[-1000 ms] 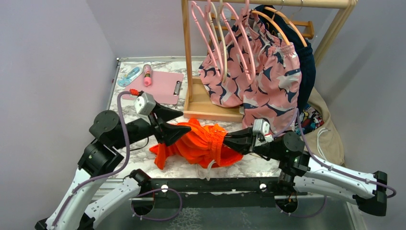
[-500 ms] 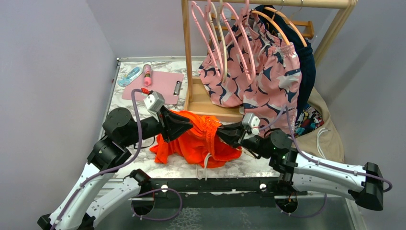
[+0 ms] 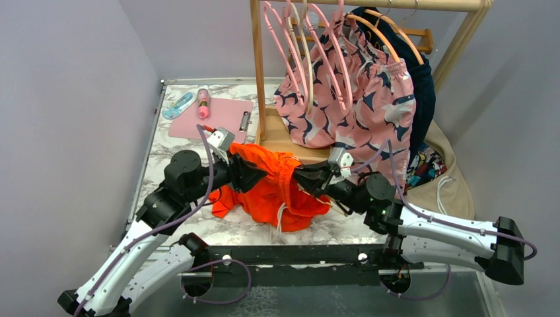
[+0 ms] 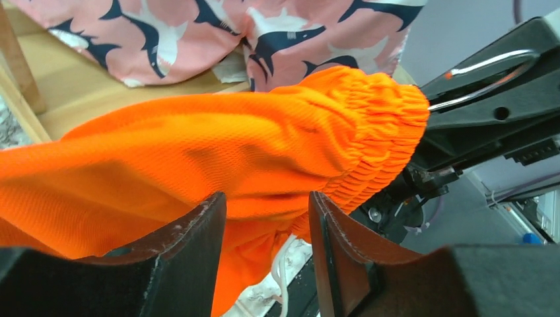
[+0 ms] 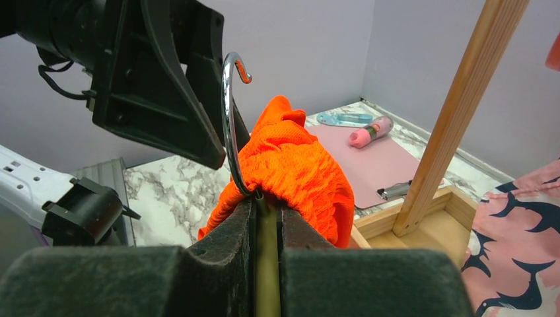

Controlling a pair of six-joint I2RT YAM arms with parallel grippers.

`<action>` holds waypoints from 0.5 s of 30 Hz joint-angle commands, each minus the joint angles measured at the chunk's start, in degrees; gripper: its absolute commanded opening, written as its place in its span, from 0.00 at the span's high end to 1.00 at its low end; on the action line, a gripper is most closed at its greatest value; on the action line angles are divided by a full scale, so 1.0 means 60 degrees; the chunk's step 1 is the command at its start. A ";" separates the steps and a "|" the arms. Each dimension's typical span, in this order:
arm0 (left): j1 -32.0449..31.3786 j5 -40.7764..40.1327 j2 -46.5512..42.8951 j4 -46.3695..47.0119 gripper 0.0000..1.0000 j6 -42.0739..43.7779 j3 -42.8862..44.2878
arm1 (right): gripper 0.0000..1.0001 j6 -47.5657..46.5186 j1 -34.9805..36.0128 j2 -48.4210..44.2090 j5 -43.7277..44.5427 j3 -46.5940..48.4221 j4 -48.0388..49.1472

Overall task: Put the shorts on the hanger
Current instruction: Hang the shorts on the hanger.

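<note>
Right gripper (image 5: 266, 205) pinches the hanger (image 5: 226, 119) near the rack (image 5: 455, 119), left gripper (image 4: 267, 205) is open beside the shorts (image 4: 231, 145); mid-threading I'd say, waistband goes over next.

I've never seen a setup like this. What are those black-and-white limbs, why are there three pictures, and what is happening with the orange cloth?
The limbs are the left arm and right arm of one robot, bolted at the near edge of a marble table. The wide picture comes from a fixed camera above and behind them. The other two come from a small camera on each wrist, so each shows that arm's own two fingers up close. The left gripper is open beside the orange shorts, held partly above the table. The right gripper is clamped on a pale-yellow hanger right beside the shorts. Farther back are a pink clipboard and a wooden rack hung with shark-print shorts.
</note>
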 commanded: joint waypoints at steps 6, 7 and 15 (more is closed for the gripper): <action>-0.0023 -0.1435 -0.0771 -0.0042 0.41 -0.0664 -0.0752 | 0.99 0.0213 0.0010 0.0151 0.0023 0.0520 0.1388; -0.0023 -0.1561 -0.0775 -0.0092 0.41 -0.0715 -0.0779 | 0.99 0.0219 0.0011 0.0170 0.0006 0.0518 0.1423; -0.0023 -0.2086 -0.0690 -0.0048 0.33 -0.1202 -0.0801 | 0.99 0.0328 0.0003 0.0124 -0.0095 0.0529 0.1421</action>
